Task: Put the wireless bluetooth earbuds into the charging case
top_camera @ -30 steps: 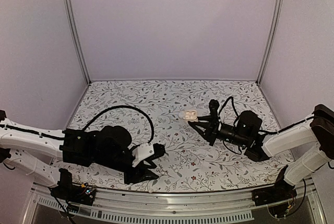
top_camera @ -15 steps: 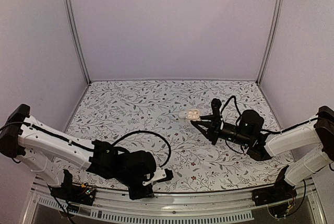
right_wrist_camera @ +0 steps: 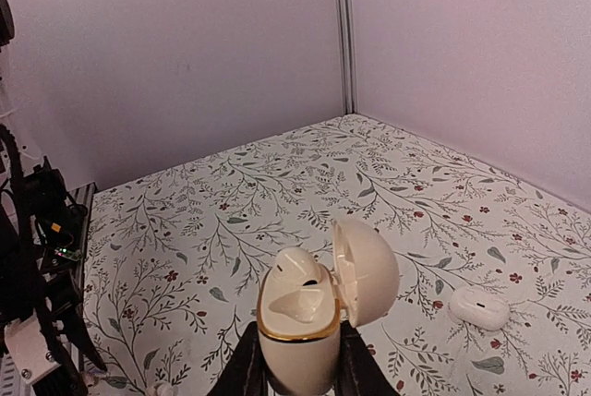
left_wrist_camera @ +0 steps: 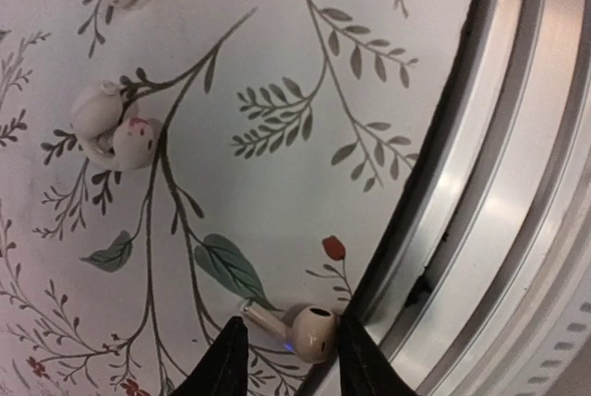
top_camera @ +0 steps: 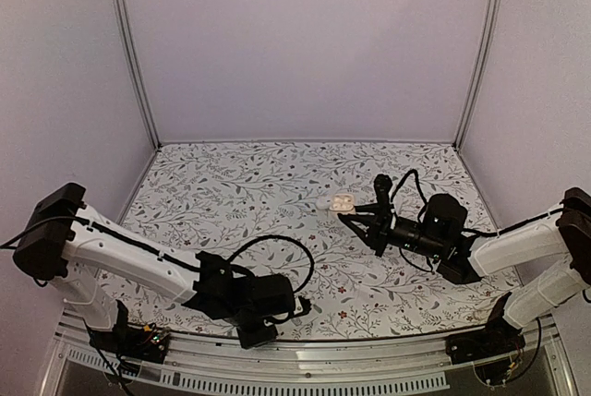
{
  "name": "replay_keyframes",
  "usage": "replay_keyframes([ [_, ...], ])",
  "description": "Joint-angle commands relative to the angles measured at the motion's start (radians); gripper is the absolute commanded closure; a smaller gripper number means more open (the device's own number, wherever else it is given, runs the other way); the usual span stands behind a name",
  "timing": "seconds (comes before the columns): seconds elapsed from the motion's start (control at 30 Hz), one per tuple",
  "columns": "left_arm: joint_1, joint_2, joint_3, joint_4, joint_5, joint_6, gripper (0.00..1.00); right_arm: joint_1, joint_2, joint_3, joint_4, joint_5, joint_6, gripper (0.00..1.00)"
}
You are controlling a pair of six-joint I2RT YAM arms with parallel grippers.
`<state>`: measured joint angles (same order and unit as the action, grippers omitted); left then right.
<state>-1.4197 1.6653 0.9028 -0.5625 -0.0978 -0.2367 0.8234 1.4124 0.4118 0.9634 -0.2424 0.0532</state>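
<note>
The left jaws, narrower than a second ago, stand part-open astride an earbud [left_wrist_camera: 309, 331], one finger touching its head. The glossy white, stemmed earbud lies on the tabletop [left_wrist_camera: 277, 184] against the near rail [left_wrist_camera: 499, 184], where the arm has swung down. The right jaws stay clamped on the case [right_wrist_camera: 300, 322], held upright, lid open, cream-white with a gold rim.

No text, label, brand, number or sign is legible anywhere, neither on the floral-printed bench [top_camera: 231, 174] nor on the glossy white hinged charging case [right_wrist_camera: 295, 322].
</note>
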Motion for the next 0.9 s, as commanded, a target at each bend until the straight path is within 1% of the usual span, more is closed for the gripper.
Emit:
replay_keyframes([
  [0.0, 0.05, 0.015, 0.027, -0.028, -0.084, 0.008, 0.68, -0.006, -0.026, -0.007, 0.004, -0.009, 0.007, 1.0],
  [0.13, 0.11, 0.028, 0.04, -0.026, -0.136, 0.018, 0.7, -0.006, -0.02, -0.004, 0.004, -0.012, 0.007, 1.0],
  [0.2, 0.155, 0.026, 0.039, -0.013, -0.131, 0.006, 0.7, -0.006, -0.018, -0.001, 0.005, -0.011, 0.008, 1.0],
  [0.33, 0.246, -0.013, 0.026, 0.006, -0.14, -0.088, 0.66, -0.006, -0.018, 0.002, 0.003, -0.011, 0.008, 1.0],
  [0.37, 0.265, -0.036, 0.02, 0.02, -0.132, -0.111, 0.65, -0.006, -0.018, 0.003, 0.003, -0.011, 0.008, 1.0],
  [0.43, 0.284, -0.089, -0.005, 0.063, -0.131, -0.135, 0.57, -0.006, -0.017, 0.004, 0.003, -0.012, 0.007, 1.0],
  [0.5, 0.298, -0.14, -0.022, 0.101, -0.135, -0.143, 0.5, -0.005, -0.015, 0.006, 0.002, -0.016, 0.007, 1.0],
  [0.57, 0.33, -0.177, -0.041, 0.126, -0.094, -0.141, 0.48, -0.006, -0.013, 0.007, 0.0, -0.019, 0.007, 1.0],
  [0.63, 0.355, -0.192, -0.055, 0.136, -0.043, -0.118, 0.49, -0.006, -0.014, 0.008, -0.003, -0.019, 0.005, 1.0],
  [0.73, 0.359, -0.183, -0.052, 0.113, 0.023, -0.073, 0.53, -0.006, -0.019, 0.005, -0.006, -0.015, 0.005, 1.0],
  [0.87, 0.359, -0.125, -0.017, 0.014, 0.088, -0.042, 0.59, -0.006, -0.022, 0.0, -0.007, -0.015, 0.005, 1.0],
])
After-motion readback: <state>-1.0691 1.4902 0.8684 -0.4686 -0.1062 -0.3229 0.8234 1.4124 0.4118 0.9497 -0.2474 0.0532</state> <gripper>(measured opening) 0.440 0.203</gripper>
